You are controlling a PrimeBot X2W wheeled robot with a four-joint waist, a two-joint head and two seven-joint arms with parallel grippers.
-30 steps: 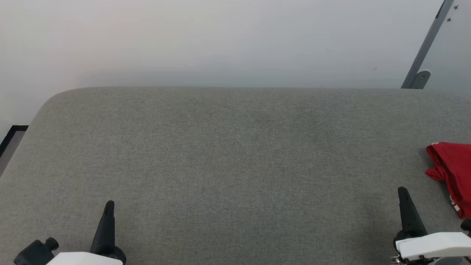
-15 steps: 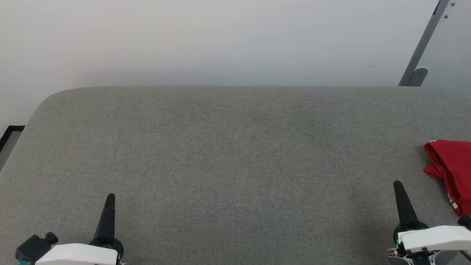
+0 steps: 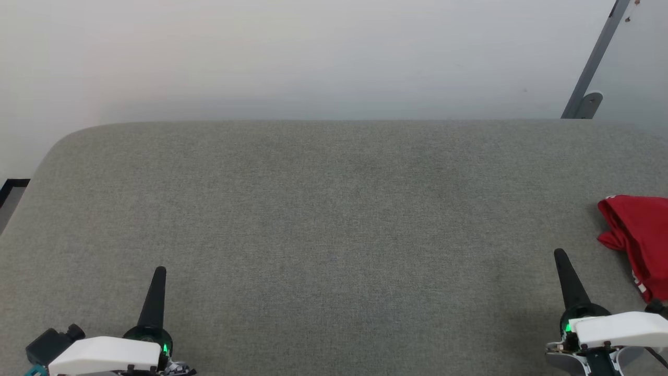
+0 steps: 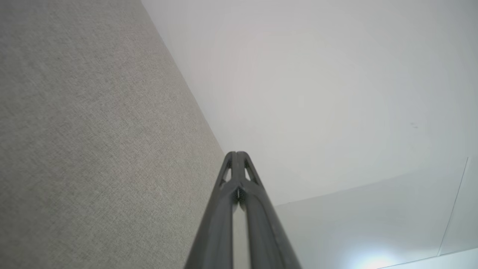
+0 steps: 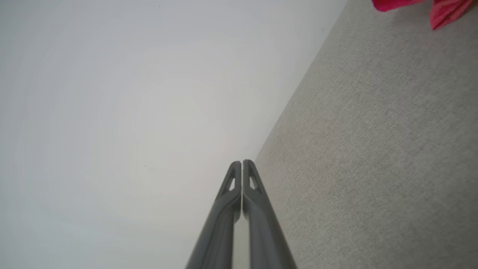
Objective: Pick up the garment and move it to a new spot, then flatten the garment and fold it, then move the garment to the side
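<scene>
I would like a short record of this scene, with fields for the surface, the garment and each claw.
surface: grey woven-fabric tabletop, rounded far-left corner
garment: crumpled red soft-fabric shirt, at the tabletop's right edge, partly cut off by the picture
left claw: shut, empty, near left of the tabletop
right claw: shut, empty, beside the shirt, not touching it

Even soft light; sharp focus, faint shadows, no glare.

I count one crumpled red fabric garment [image 3: 639, 230], one grey cloth-covered desk [image 3: 334, 209] and two dark pincers: left pincer [image 3: 159, 271], right pincer [image 3: 560, 254].
</scene>
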